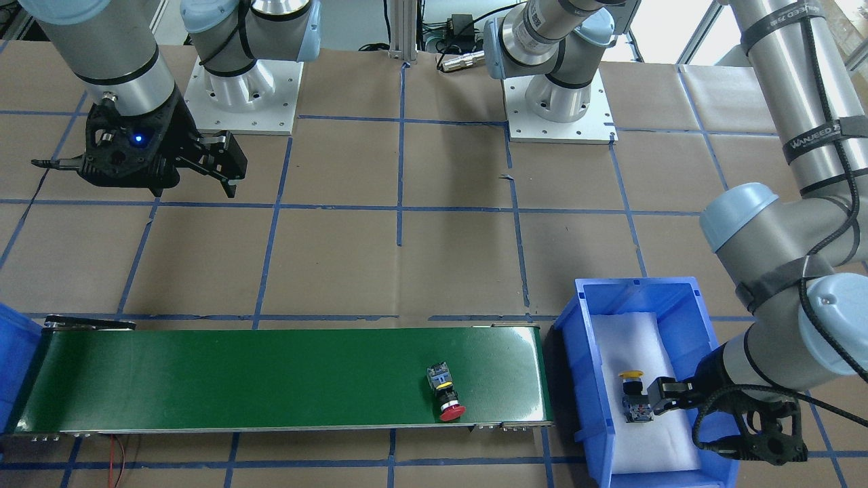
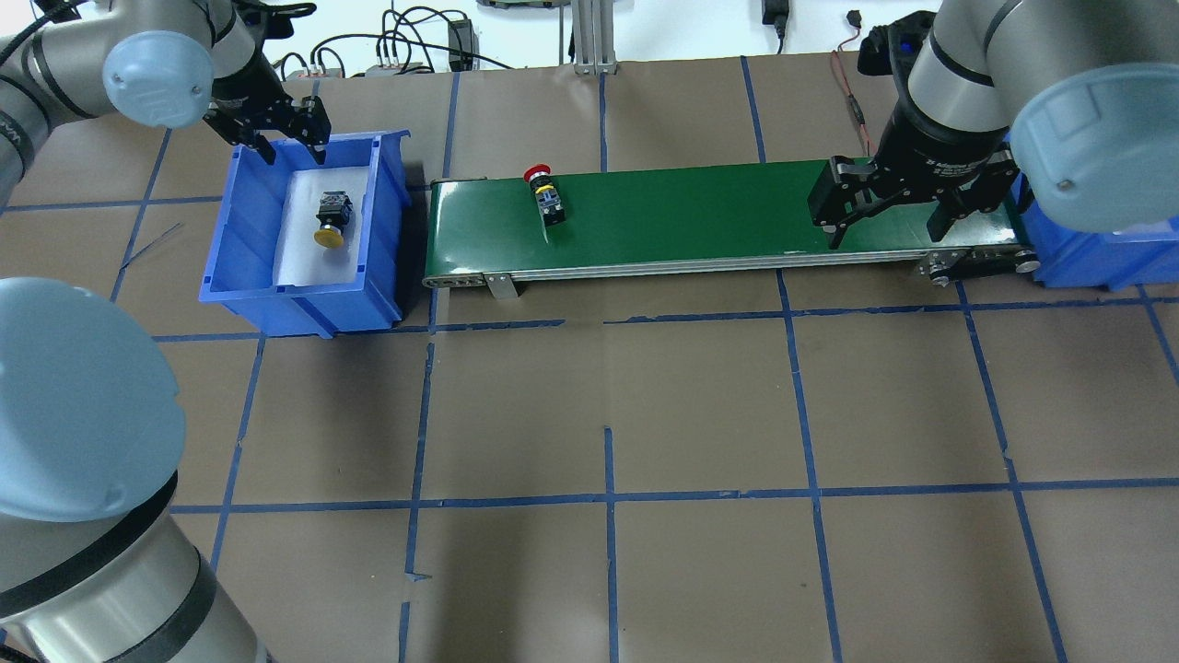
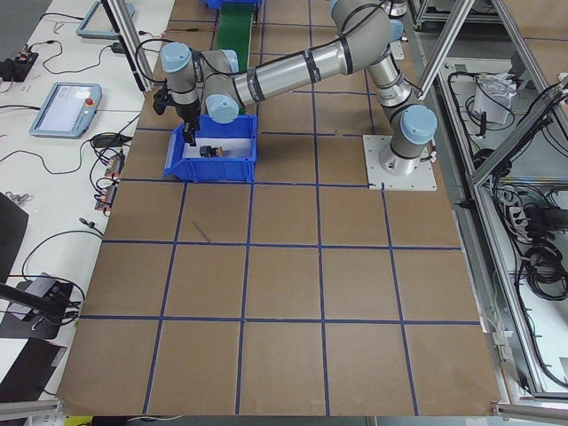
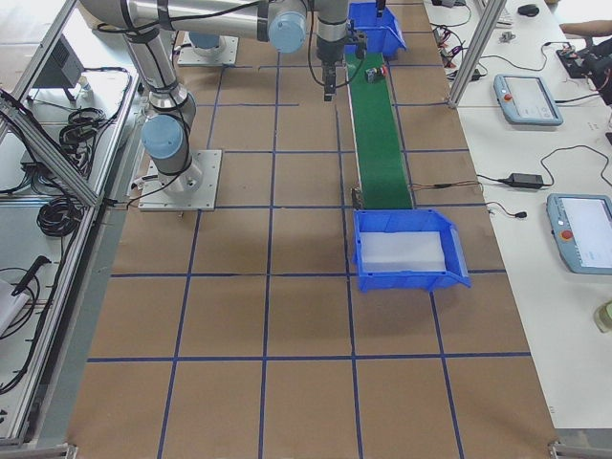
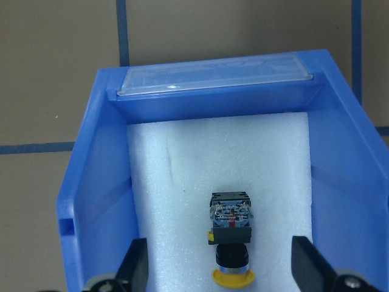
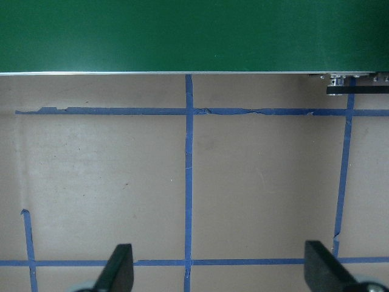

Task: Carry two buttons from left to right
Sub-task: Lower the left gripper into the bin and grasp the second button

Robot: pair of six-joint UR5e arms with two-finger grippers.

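In the upper left of the overhead view, you had the yellow-capped push-button switch (image 2: 332, 217) lying on its side on the white foam pad (image 2: 299, 249) inside the blue plastic bin (image 2: 304, 299). Its yellow cap pointed toward the bottom of that frame and its contact block toward the top. Your left gripper (image 2: 293, 149) hung over the yellow switch with its black fingers (image 5: 135, 267) spread wide and empty. In the left wrist view the yellow switch sat low in the frame between the two fingers, clear of both.

The red mushroom-capped switch (image 2: 545, 193) lay on its side on the green conveyor belt (image 2: 718, 207), near the belt's left end in the overhead view, with its red cap at the belt's far edge.

At the upper right of the overhead frame, your right gripper (image 2: 884, 235) was also opened wide and empty. It hung by the belt's near edge close to its right end. The right wrist view showed the green belt and the brown paper table with blue tape lines (image 6: 261, 182) beneath it. A second blue bin (image 2: 1096, 260) stood at that end of the belt.
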